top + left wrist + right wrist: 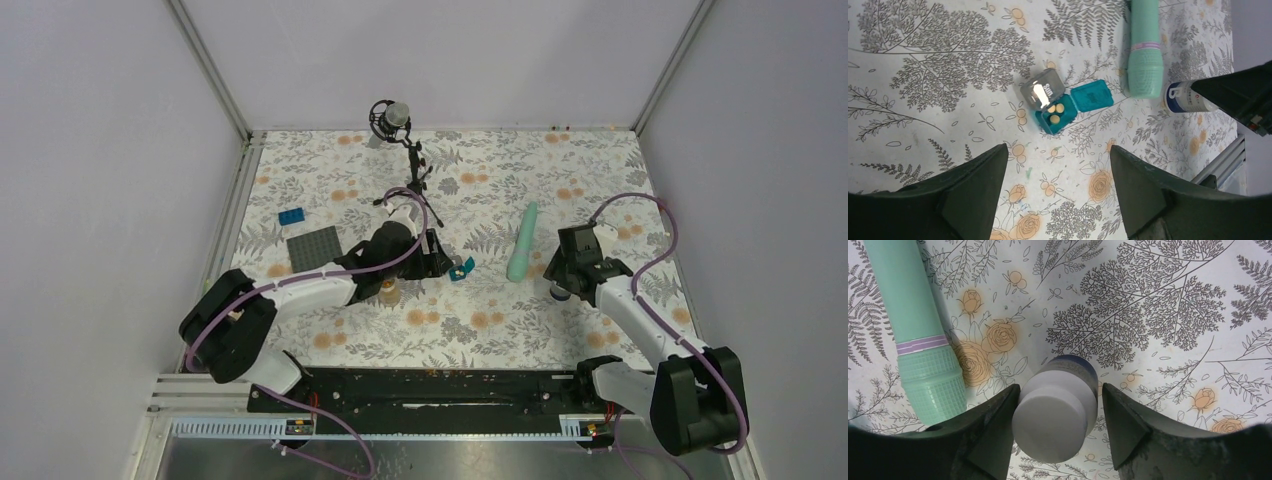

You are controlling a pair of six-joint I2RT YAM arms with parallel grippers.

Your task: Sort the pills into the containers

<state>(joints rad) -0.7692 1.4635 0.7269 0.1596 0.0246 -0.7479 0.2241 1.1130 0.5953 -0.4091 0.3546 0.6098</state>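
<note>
In the left wrist view a teal cube box (1060, 122) lies open with its lid (1092, 95) flipped to the right. Three orange pills (1054, 118) lie inside it. A shut grey cube box (1043, 89) touches its far-left side. My left gripper (1058, 170) is open and empty just short of the teal box (462, 267). The mint-green tube (522, 243) lies to the right. My right gripper (1060, 390) is open around an upright white bottle (1053, 415). Its left finger (998, 415) is against the cap and the right finger stands apart.
A small glass jar (388, 291) with amber contents stands under my left arm. A dark grey studded plate (315, 248) and a blue brick (292, 216) lie at the left. A black stand (395, 125) is at the back. The tube's ribbed end (930, 382) is beside the bottle.
</note>
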